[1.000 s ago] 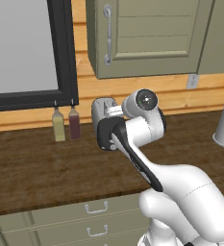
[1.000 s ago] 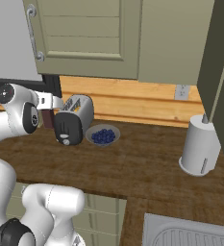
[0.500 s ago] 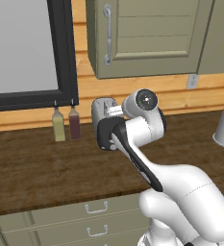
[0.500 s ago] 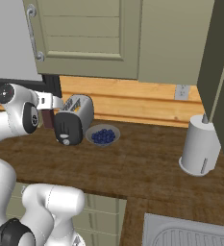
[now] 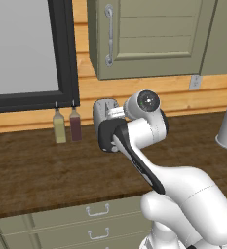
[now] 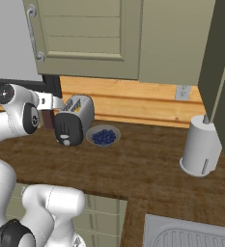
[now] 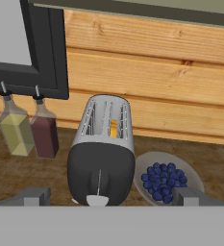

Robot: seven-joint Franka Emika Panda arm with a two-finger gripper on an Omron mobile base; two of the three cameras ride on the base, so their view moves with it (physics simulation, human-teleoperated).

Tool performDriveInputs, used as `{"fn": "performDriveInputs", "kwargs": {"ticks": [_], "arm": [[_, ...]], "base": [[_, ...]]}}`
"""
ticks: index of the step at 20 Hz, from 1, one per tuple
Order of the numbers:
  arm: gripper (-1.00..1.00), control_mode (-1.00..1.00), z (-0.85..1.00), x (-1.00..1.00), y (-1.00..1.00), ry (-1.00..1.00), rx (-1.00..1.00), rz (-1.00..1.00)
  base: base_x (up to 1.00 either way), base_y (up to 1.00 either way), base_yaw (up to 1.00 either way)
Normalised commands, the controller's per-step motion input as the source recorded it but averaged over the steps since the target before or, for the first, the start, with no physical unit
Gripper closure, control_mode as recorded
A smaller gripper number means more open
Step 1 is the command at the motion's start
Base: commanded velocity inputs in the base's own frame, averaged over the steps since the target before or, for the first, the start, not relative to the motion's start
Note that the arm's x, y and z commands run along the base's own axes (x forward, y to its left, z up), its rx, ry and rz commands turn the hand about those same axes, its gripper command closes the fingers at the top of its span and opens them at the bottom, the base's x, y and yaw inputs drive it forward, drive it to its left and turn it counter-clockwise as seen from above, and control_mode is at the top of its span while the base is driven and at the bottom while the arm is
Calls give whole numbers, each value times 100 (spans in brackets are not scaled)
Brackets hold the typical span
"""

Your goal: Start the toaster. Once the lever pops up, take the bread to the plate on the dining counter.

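Note:
The silver toaster (image 7: 104,144) stands on the worktop with its black end panel toward my hand, and it also shows beside the hand as the toaster (image 6: 77,113). The whitish lever (image 7: 97,201) sits at the bottom of the panel's slot. The bread (image 7: 113,129) shows as a golden edge deep in one slot. My gripper (image 7: 112,196) is open, a short way in front of the panel, its fingertips (image 7: 34,194) wide to either side and touching nothing. The gripper (image 6: 55,103) hangs just in front of the toaster. The plate and the dining counter are out of view.
A grey bowl of blueberries (image 6: 103,136) sits right of the toaster. Two small bottles (image 5: 66,125) stand to its left under the black window frame. A white paper-towel roll (image 6: 201,152) stands at the far right, a sink (image 6: 191,236) in front of it. Wall cabinets (image 6: 85,38) hang overhead.

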Motion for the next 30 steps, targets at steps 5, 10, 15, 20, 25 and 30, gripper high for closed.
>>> {"fn": "performDriveInputs", "kwargs": {"ticks": [5,10,15,20,25,30], "arm": [[-100,-100,0,0,0,0,0,0],[-100,-100,0,0,0,0,0,0],[-100,-100,0,0,0,0,0,0],[-100,-100,0,0,0,0,0,0],[-100,-100,0,0,0,0,0,0],[-100,-100,0,0,0,0,0,0]], "base": [[0,0,0],[0,0,0],[0,0,0],[0,0,0],[0,0,0],[0,0,0]]}}
